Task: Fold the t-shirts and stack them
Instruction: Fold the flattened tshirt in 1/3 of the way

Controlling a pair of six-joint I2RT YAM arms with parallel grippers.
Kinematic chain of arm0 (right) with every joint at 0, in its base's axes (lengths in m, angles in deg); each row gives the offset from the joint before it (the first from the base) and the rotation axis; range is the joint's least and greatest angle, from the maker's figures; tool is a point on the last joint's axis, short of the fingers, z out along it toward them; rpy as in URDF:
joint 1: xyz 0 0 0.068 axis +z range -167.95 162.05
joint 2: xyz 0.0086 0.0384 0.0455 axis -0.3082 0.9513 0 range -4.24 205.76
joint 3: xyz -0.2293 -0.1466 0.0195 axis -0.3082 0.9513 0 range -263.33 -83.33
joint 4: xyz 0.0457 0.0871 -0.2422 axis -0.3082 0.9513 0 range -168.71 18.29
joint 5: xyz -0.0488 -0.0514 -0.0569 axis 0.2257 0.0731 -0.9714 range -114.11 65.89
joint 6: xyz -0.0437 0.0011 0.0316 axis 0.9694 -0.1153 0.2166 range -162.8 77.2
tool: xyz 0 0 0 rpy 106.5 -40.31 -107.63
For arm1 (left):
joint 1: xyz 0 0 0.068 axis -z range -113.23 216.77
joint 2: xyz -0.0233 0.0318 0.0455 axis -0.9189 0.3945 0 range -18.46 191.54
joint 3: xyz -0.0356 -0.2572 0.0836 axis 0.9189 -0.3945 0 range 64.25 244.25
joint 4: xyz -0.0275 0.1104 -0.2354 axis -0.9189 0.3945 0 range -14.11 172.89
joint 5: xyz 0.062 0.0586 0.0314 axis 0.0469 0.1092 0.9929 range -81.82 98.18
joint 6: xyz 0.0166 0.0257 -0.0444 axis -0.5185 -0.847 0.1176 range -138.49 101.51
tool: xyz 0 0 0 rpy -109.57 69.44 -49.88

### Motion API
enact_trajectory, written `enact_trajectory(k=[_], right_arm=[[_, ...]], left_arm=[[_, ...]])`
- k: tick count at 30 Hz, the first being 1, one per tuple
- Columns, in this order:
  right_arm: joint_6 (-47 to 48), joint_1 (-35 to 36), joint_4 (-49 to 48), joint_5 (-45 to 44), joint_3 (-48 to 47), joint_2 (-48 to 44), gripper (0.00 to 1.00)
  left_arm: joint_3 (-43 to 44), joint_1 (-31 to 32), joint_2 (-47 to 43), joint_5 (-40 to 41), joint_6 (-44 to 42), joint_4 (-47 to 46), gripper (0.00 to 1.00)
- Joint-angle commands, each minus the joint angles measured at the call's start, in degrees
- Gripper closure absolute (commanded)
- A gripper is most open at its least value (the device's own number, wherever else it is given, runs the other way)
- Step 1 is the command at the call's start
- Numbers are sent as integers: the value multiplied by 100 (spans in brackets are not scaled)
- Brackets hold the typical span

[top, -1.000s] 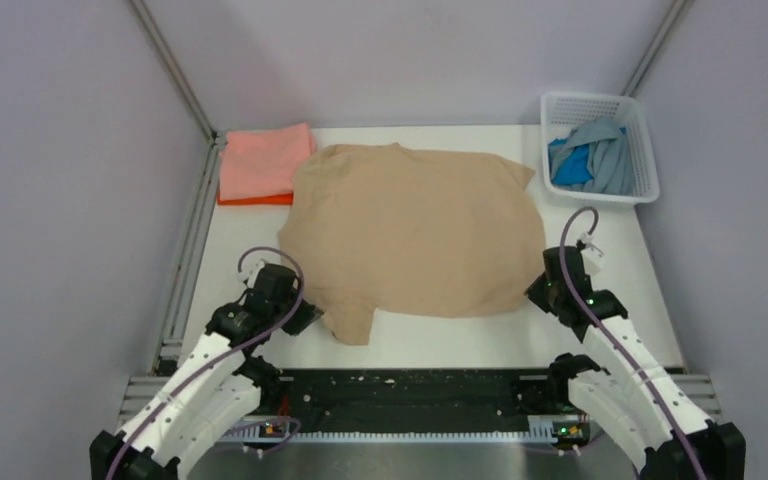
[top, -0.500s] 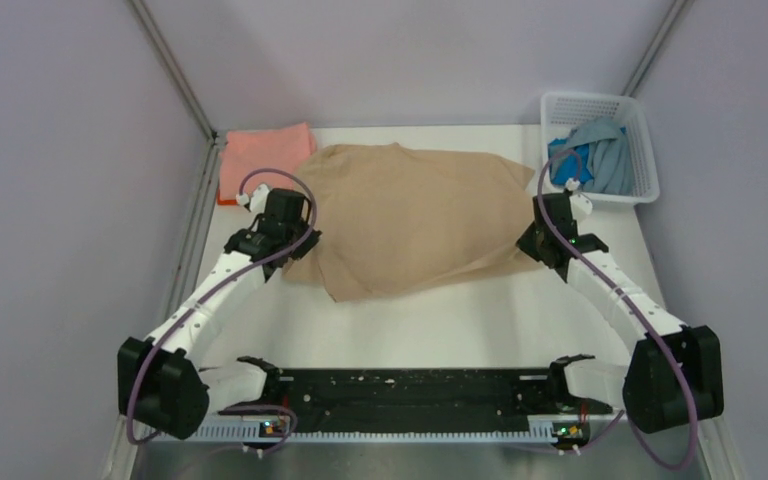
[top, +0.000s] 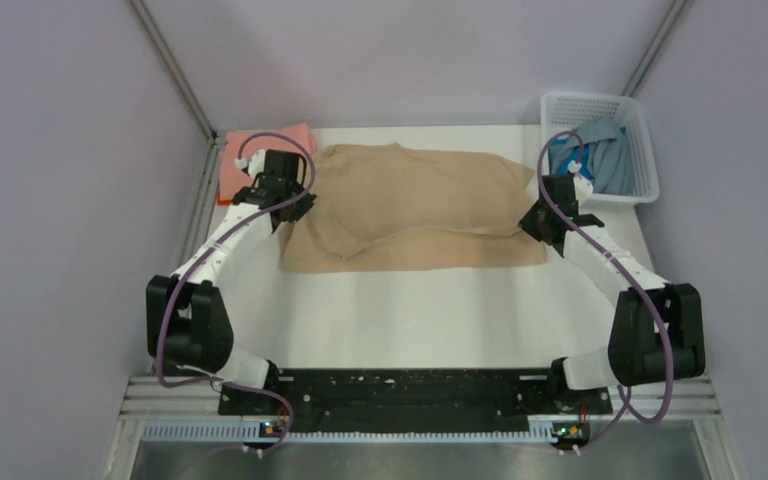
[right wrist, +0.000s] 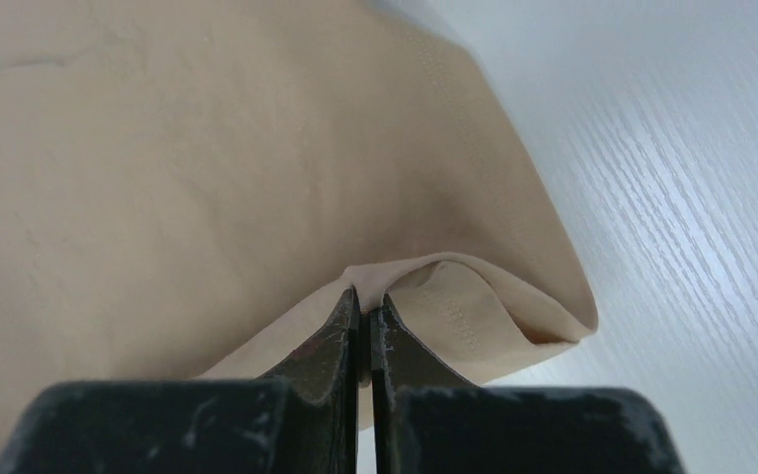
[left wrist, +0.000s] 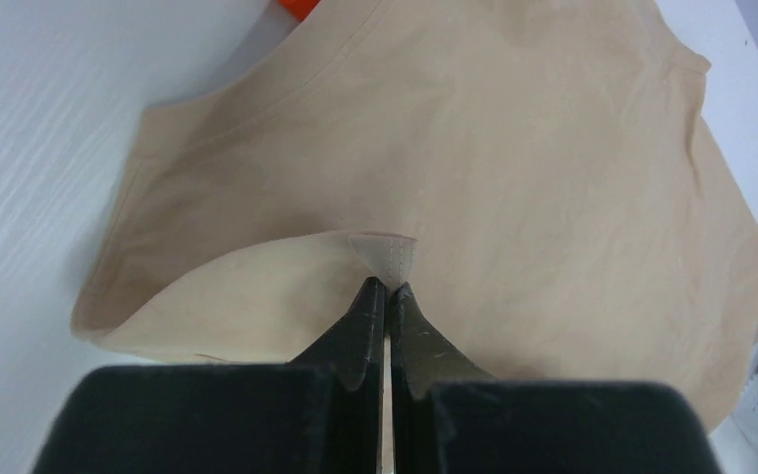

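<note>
The top view alone takes in the whole desk (top: pixel 410 320). The tan t-shirt (top: pixel 415 205) lies flat between the two grippers, an upper layer of cloth resting over the lower one. Both arms reach well forward from their bases with elbows bowed outward. The left gripper (top: pixel 300 208) sits at the shirt's left edge and the right gripper (top: pixel 533 222) at its right edge. Just beyond the left gripper, on its outer side, a folded salmon pink t-shirt (top: pixel 260 150) lies on an orange t-shirt (top: pixel 223 199), of which only a sliver shows. Beyond the right gripper stands a white lattice basket (top: pixel 644 130) holding a blue t-shirt (top: pixel 566 165) and a light blue-grey t-shirt (top: pixel 612 160), bunched together. The wrist views give what that view cannot, the grip itself. The left wrist camera shows its two fingers pressed together on a stitched corner of the tan cloth, a small tab of hem poking out past the tips, with the shirt spreading ahead of them. The right wrist camera shows its fingers likewise clamped on a hemmed edge. There the cloth bulges into a rounded loop to the right of the tips, and bare white desk lies further right.
</note>
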Motion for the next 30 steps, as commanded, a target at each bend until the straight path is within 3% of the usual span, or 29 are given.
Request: enact_trajectory(k=[1,16,18,21,24,25,26,28,29,30], right_arm=[[151,-137,-446,6,-398,295,100],[177,-377,-920,-293,-439,967,98],[187,-403,-1027,-345,-567,1156,94],[173,-423,-1014,-388,-846,1374,79],[232,-426,-965,-384,-1037,1444,62],[243,-425,-912,-372,-1067,1426,57],[239,-423,-876,-366,-1071,1382,53],[250,-424,-877,-330,-949,1167,44],[306,-424,-866,-319,-876,1056,39],[370,-428,-837,-299,-815,926,33]], left_arm=[[679,-32,555,-130,-255,-234,100],[2402,-93,2482,-6,-457,149,100],[2787,-93,2809,154,-425,431,100],[3586,-111,3357,230,-408,832,98],[4551,-111,3914,61,-414,1295,83],[4928,-109,4058,-26,-449,1418,74],[5092,-111,4155,-88,-478,1473,60],[5308,-118,4264,-111,-543,1580,18],[5384,-120,4288,-111,-574,1713,3],[5414,-128,4271,-70,-576,1869,1]])
